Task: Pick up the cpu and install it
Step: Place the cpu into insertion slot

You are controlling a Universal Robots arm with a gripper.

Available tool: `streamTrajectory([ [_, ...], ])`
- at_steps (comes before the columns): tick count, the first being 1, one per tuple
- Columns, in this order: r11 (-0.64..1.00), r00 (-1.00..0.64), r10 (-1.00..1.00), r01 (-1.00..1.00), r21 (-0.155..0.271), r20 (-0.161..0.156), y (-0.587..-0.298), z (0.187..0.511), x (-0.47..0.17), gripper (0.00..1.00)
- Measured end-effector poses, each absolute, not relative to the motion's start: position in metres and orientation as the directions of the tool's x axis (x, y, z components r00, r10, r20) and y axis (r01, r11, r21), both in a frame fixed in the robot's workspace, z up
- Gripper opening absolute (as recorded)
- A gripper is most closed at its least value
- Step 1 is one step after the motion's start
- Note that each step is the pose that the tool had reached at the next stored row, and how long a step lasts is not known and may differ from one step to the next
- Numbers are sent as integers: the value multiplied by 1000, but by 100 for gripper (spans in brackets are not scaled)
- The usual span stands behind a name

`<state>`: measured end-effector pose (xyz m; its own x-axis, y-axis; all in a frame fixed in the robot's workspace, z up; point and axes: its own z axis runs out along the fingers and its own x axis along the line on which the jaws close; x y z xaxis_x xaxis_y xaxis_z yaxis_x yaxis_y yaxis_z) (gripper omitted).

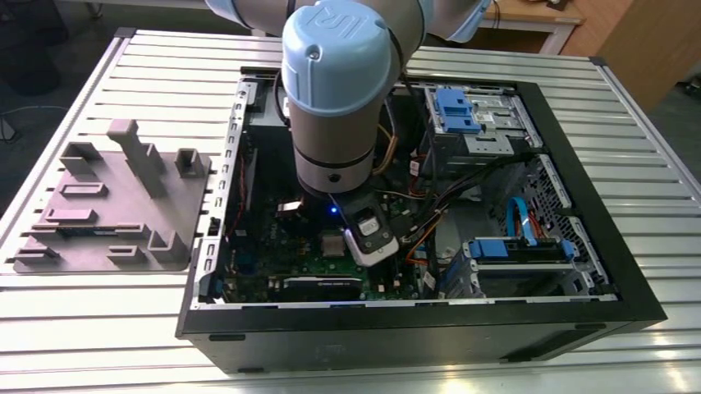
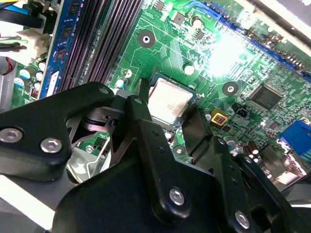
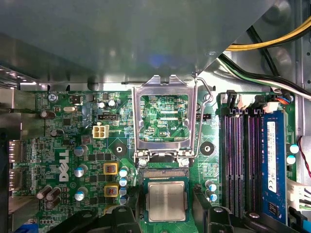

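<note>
Though its fingers point(image 3: 133, 204) are cut off by the first wrist view's edge, the gripper point(image 3: 166, 204) has its jaws closed on the cpu point(image 3: 166, 200), which is held just above the socket point(image 3: 165, 174).

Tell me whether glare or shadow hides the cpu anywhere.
Second wrist view: white glare on the board, clear of the cpu. First wrist view: cpu evenly lit, no glare. Exterior view: dim inside the case, under the arm.

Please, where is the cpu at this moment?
In the first wrist view the cpu is held just above its socket on the green motherboard, next to the opened metal retention frame and near the memory slots.
</note>
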<state>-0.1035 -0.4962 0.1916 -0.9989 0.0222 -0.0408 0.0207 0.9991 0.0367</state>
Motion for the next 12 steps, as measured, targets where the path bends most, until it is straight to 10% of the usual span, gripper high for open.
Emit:
streamTrajectory([
  [12, 999, -999, 22, 21, 37, -41, -496, 192, -104, 46],
])
